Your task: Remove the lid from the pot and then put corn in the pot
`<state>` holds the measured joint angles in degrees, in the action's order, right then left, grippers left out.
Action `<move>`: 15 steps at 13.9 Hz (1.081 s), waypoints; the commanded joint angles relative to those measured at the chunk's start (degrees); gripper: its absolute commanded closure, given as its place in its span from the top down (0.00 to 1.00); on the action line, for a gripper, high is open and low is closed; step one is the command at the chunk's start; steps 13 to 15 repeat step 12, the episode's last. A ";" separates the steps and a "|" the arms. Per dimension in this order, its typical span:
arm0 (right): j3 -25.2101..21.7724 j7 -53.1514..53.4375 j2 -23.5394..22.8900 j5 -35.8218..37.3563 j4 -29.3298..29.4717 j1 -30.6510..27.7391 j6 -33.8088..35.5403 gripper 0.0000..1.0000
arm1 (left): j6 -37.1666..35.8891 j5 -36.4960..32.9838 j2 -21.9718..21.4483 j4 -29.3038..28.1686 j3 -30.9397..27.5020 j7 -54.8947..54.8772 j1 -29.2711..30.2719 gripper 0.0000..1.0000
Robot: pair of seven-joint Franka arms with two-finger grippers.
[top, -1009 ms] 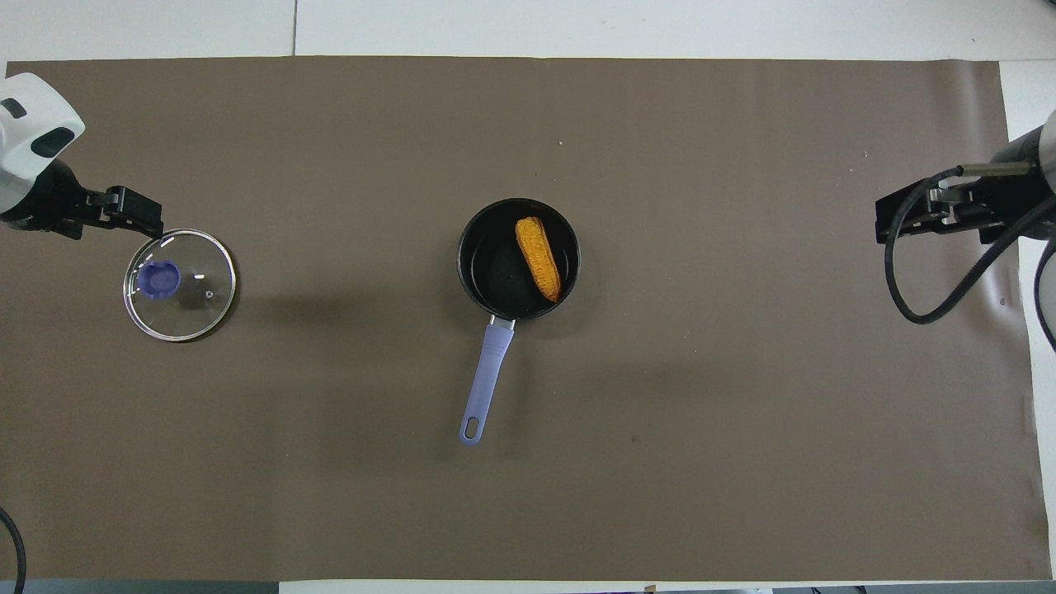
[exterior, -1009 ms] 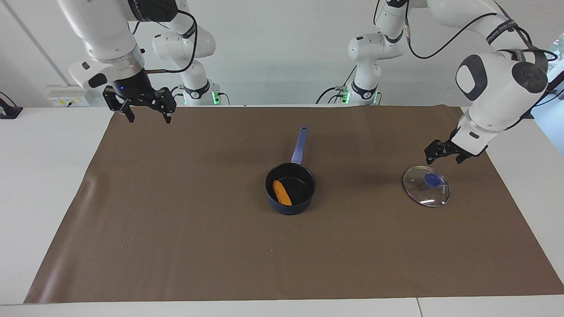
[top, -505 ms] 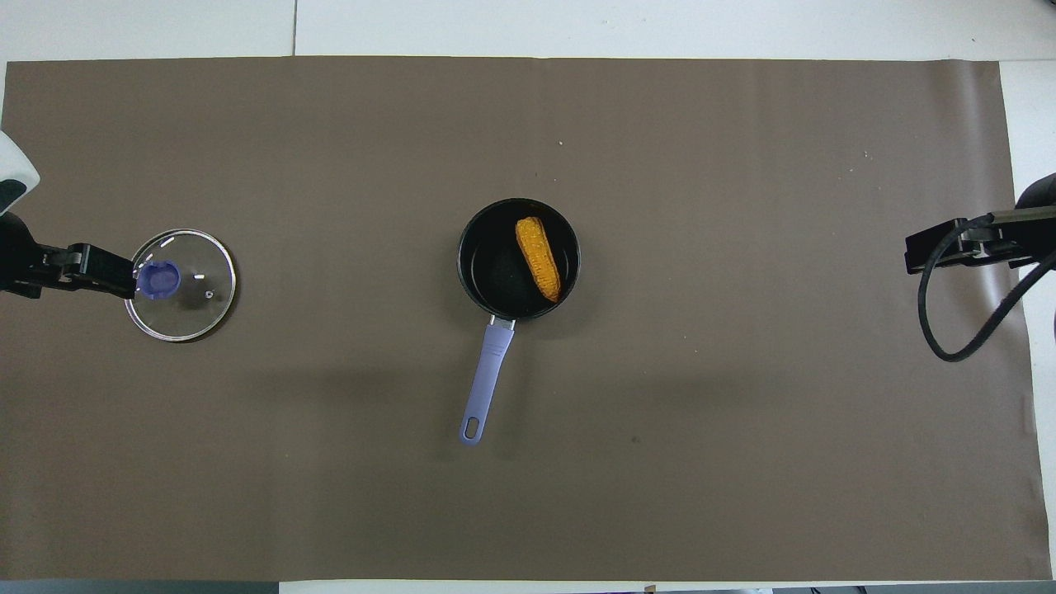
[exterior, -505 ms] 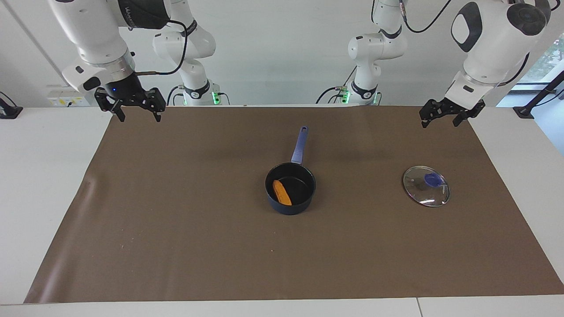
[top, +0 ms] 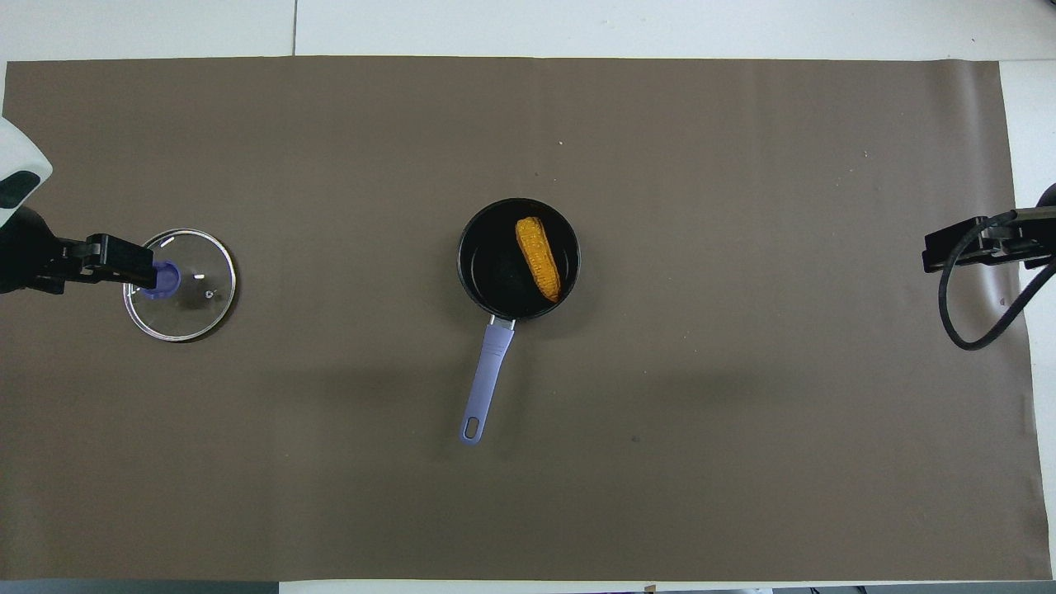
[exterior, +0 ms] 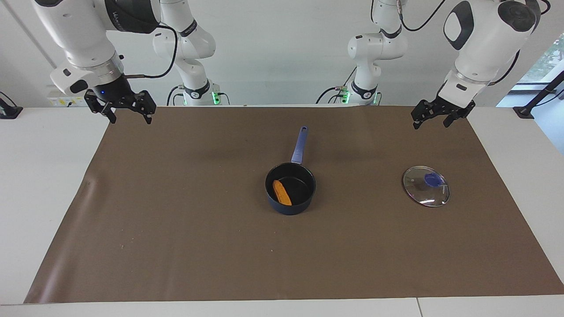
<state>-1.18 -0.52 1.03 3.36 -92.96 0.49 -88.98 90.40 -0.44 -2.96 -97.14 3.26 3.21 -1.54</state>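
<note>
At the upper left of the facing view, the right gripper [exterior: 128, 115] hangs in the air above the corner of the brown mat [exterior: 176, 229] at the right arm's end of the table, its two fingers spread wide and holding nothing. In the overhead view the same gripper [top: 957, 252] shows at the right edge of the frame, over the mat's border, with a black cable [top: 986, 318] looping below it.

In the middle of the facing view sits the pot [exterior: 290, 188], upright on the mat, its long handle pointing up the frame toward the robots. The corn [exterior: 281, 192] lies inside it on the black bottom, against the wall toward the right arm's end. From overhead the pot [top: 495, 272] is at the frame's centre with its handle running down the frame, and the corn [top: 539, 258] lies slanted in it.

At the right of the facing view the lid [exterior: 426, 186] lies flat on the mat, knob up, well apart from the pot and toward the left arm's end of the table. Overhead, the lid [top: 194, 301] is at the middle left of the frame.

At the upper right of the facing view the left gripper [exterior: 432, 119] hangs raised and clear of the lid, its fingers parted and empty. Seen from overhead, the left gripper [top: 115, 260] covers part of the lid's knob.
</note>
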 commanded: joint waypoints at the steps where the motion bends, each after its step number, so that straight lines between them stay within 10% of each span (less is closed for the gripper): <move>1: 0.65 -1.32 -0.06 -0.55 -0.47 -0.84 -0.76 1.00 | -1.55 1.22 0.16 0.13 -1.15 0.75 -0.84 1.00; 15: 0.56 -1.33 -0.76 -1.60 3.04 -1.89 1.35 1.00 | -0.57 2.46 0.24 -0.50 -1.15 0.84 -0.92 1.00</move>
